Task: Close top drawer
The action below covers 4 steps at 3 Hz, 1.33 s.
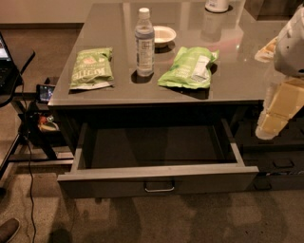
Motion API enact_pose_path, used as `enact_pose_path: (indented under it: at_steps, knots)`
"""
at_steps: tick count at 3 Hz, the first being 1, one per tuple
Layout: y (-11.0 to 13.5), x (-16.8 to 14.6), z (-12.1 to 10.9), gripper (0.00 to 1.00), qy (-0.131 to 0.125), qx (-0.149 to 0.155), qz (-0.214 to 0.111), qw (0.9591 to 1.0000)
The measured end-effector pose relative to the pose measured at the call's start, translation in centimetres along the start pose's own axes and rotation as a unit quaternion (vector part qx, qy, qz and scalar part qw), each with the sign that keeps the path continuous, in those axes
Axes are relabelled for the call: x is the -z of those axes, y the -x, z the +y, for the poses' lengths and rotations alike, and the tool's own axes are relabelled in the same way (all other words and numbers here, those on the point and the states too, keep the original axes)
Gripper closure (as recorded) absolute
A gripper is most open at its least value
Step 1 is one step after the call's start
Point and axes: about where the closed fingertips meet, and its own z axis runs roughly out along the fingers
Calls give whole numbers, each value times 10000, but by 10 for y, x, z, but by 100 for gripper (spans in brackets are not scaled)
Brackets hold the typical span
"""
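The top drawer (pixel 156 180) is pulled far out from under the grey counter (pixel 161 90). It is wide and deep, and its inside looks empty. Its flat grey front panel faces me, with a small metal bar handle (pixel 159 186) at its middle. My gripper (pixel 271 124) hangs at the right edge of the view, pale and yellowish, beside the drawer's right side wall and above its front right corner. It touches nothing.
On the counter lie two green snack bags (pixel 91 68) (pixel 190 67), a water bottle (pixel 144 42), a small white bowl (pixel 164 34) and a white cup (pixel 217 4). Narrower drawers (pixel 280 163) sit at the right. A black stand with cables (pixel 28 118) is at the left.
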Motion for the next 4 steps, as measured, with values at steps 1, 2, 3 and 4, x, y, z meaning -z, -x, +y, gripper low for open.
enact_pose_path:
  at_steps: [1,2,3,4]
  knots:
    - [0,0,0,0,0,0,0,10000]
    - [0,0,0,19,0,0,0,10000]
    - [0,0,0,42,-1,0,0,10000]
    - [0,0,0,65,-1,0,0,10000]
